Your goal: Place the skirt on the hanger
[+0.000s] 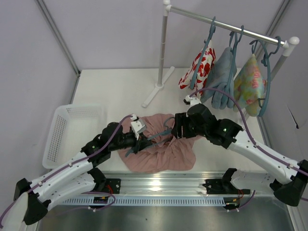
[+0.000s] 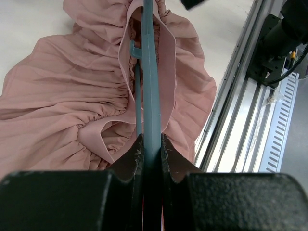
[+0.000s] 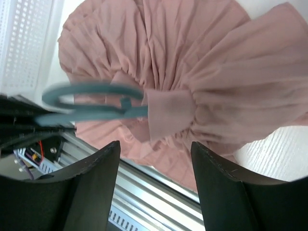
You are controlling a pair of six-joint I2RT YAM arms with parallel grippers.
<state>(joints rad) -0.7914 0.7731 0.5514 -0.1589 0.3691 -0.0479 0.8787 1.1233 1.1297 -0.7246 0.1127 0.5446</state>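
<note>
The dusty-pink skirt lies spread on the table near the front edge. It also shows in the left wrist view and the right wrist view. The teal hanger runs into the skirt's waistband. My left gripper is shut on the hanger's bar. In the top view my left gripper sits at the skirt's left side. My right gripper is open and empty above the skirt's waistband; in the top view it hovers over the skirt's right side.
A white perforated basket stands at the left. A white rack at the back right carries three teal hangers with a red-and-white floral garment, a pale blue one and a pastel one. A metal rail runs along the front edge.
</note>
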